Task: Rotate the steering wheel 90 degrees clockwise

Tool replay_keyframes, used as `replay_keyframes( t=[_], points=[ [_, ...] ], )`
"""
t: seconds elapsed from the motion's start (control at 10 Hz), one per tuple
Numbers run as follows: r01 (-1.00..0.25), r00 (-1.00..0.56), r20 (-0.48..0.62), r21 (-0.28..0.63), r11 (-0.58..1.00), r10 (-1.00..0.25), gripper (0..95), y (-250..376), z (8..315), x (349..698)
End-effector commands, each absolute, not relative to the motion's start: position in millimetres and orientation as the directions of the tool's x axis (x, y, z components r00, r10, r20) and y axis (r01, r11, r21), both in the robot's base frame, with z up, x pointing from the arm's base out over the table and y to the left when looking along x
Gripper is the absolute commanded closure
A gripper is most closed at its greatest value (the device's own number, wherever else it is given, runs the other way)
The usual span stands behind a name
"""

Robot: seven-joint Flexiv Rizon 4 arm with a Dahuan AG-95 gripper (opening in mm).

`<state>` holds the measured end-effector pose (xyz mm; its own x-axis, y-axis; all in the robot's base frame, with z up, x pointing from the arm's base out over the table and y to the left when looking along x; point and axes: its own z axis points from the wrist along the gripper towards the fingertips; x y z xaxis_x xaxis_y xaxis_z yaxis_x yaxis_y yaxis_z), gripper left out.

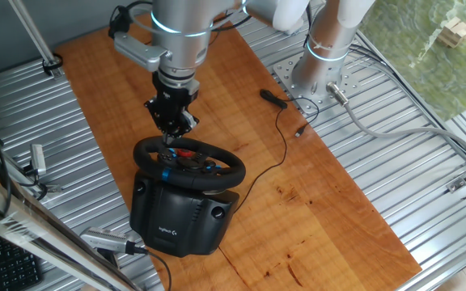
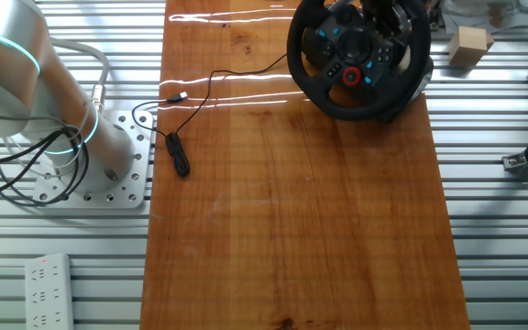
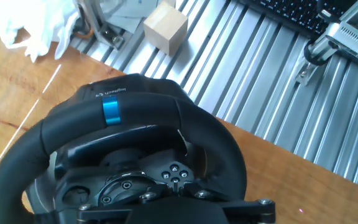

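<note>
One fixed view: steering wheel (image 1: pixel 189 162) on the wooden tabletop (image 1: pixel 330 202), low and left of centre, rim tilted back, mounted on a boxy black base (image 1: pixel 180 218) with a white logo at the 6 o'clock face. Blue strip on the rim near 7 o'clock; red and blue buttons on the hub. Gripper (image 1: pixel 171 127) hanging from the silver arm directly over the rim's 11 o'clock edge, tips at or just above the rim. Finger spread unreadable here, dark against dark. Arm pedestal (image 1: pixel 318 77) at 1 o'clock from the wheel, well apart. Thin black cable (image 1: pixel 281 137) trailing across the wood from the base toward the pedestal.

The other fixed view: wheel (image 2: pixel 360 57) at the top edge, right of centre, face toward the camera, red dial below hub centre. Gripper (image 2: pixel 388 14) partly cut off by the frame at the wheel's 12 to 1 o'clock; possibly touching the rim, not certain. Small wooden block (image 2: pixel 470 46) off the board at 3 o'clock from the wheel. Cable (image 2: pixel 177 151) and pedestal (image 2: pixel 99 156) at left.

Hand view: wheel (image 3: pixel 110 134) filling the lower left, blue strip at 12 o'clock of the rim. Fingers not visible; open or closed, cannot tell. Block (image 3: pixel 165 28) on the ribbed metal beyond the base.
</note>
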<state>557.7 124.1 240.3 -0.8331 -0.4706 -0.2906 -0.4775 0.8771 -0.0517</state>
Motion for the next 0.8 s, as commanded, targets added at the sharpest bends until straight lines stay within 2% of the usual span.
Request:
replay_keyframes(
  t=[0.1, 0.8],
  points=[
    [-0.474, -0.827, -0.317, -0.051, 0.879, -0.465, 95.0, 125, 239, 561],
    [-0.483, -0.809, -0.36, -0.044, 0.875, -0.465, 95.0, 120, 239, 586]
  ],
)
